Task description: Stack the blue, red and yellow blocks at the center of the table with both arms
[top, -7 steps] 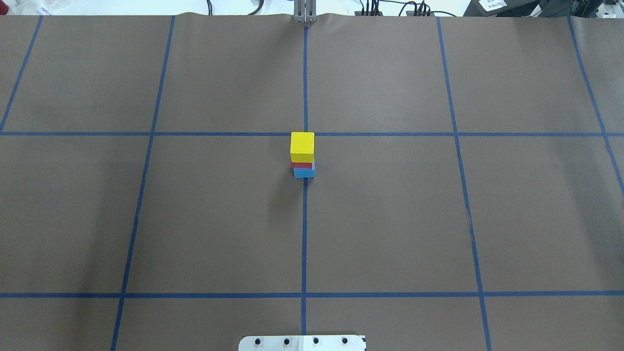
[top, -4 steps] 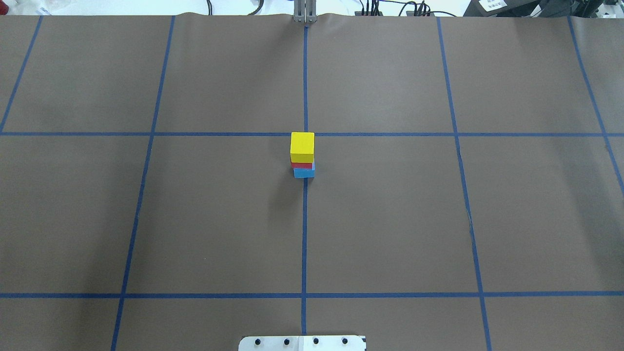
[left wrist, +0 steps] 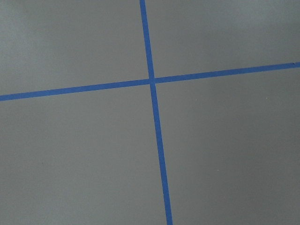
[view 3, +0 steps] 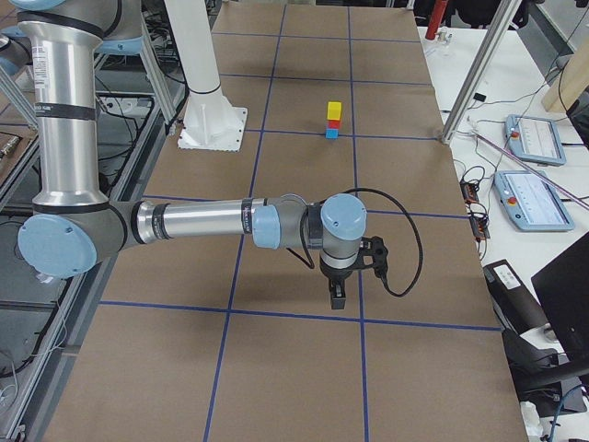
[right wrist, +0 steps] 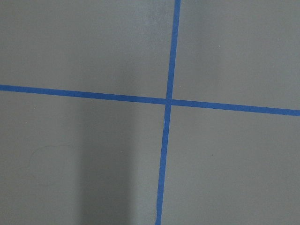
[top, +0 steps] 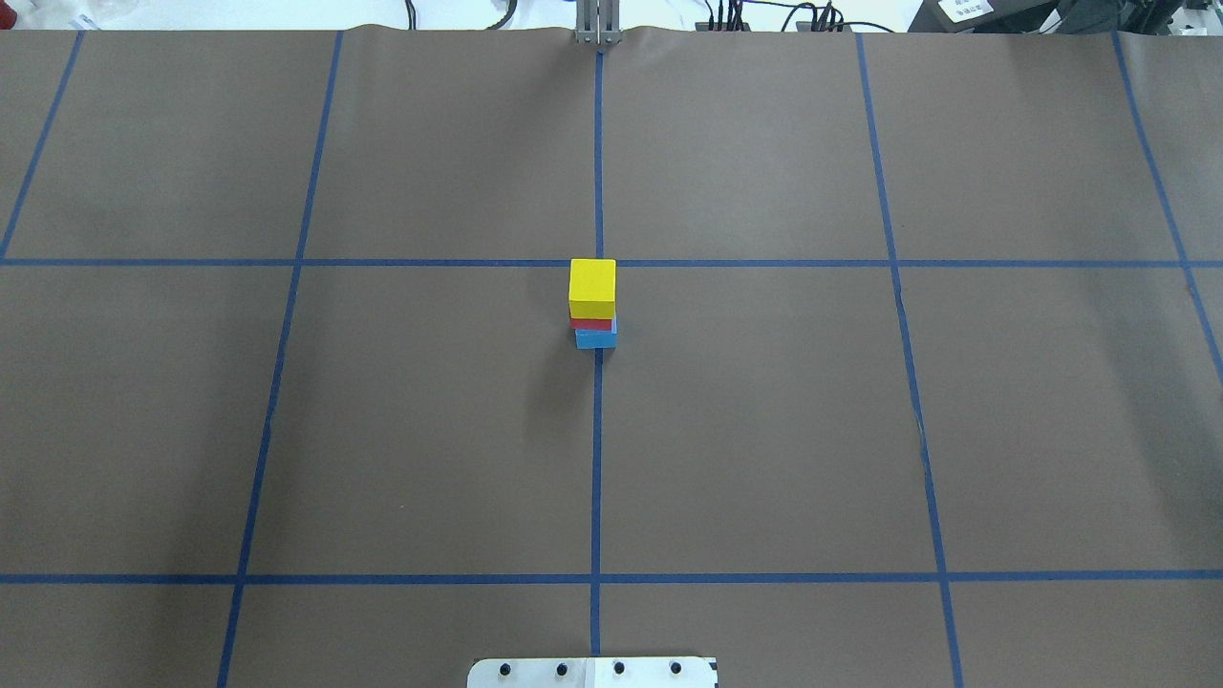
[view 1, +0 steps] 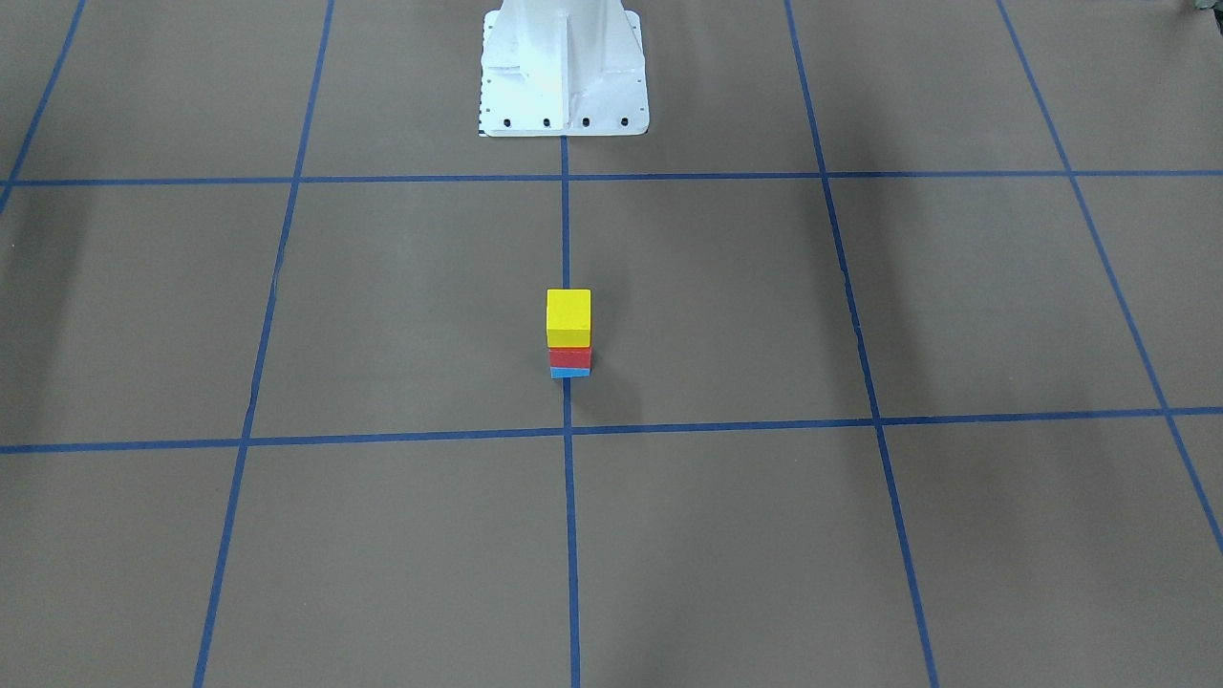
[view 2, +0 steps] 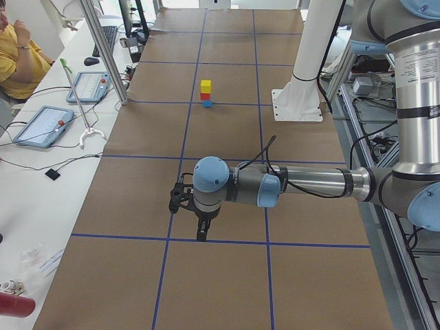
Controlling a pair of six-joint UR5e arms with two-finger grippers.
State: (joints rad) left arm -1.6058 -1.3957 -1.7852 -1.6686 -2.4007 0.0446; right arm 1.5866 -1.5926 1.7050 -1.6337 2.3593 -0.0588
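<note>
The yellow block (top: pixel 592 287) sits on the red block (top: pixel 592 324), which sits on the blue block (top: pixel 595 338), as one stack at the table's centre cross. The stack also shows in the front-facing view, with yellow (view 1: pixel 568 315), red (view 1: pixel 570 357) and blue (view 1: pixel 570 373). My left gripper (view 2: pixel 201 230) hangs far from the stack, high over a tape crossing, and shows only in the exterior left view. My right gripper (view 3: pixel 338 296) hangs over the opposite end, seen only in the exterior right view. I cannot tell whether either is open or shut. Both wrist views show only paper and tape.
Brown paper with a blue tape grid covers the table (top: pixel 764 430). The white robot pedestal (view 1: pixel 562 67) stands at the near middle edge. A metal post (view 2: pixel 103 51), control tablets (view 2: pixel 42 125) and a seated operator (view 2: pixel 17 58) lie beyond the far side.
</note>
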